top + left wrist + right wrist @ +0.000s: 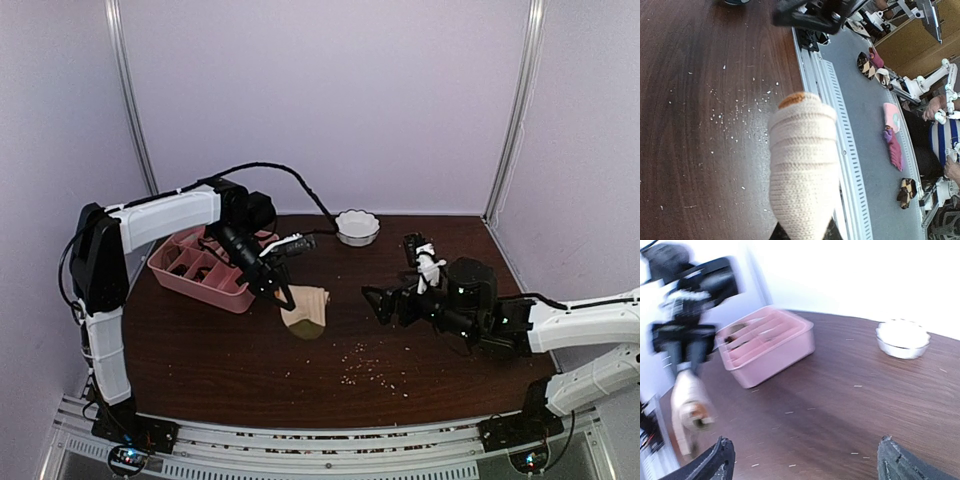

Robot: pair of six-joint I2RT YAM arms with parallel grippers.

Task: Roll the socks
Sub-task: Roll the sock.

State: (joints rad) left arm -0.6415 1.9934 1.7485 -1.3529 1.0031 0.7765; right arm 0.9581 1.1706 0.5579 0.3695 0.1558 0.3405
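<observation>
The left pincer is clamped on the socks. In the left wrist view its dark fingers squeeze the near end of the bundle from both sides, and the knit bulges out past them. The socks form one pale beige ribbed bundle that runs straight out from the fingertips, in line with the pincer, with a tan-brown patch at the far end. In the top view the long axis slants down from the left fingertips toward the table, the far end turned toward the right pincer. Whether that low end touches the wood I cannot tell. The right pincer has its fingers wide apart, with nothing between them, and stays well apart from the socks. A pink tray lies just behind the left pincer. A white bowl sits farther back, between the two pincers.
</observation>
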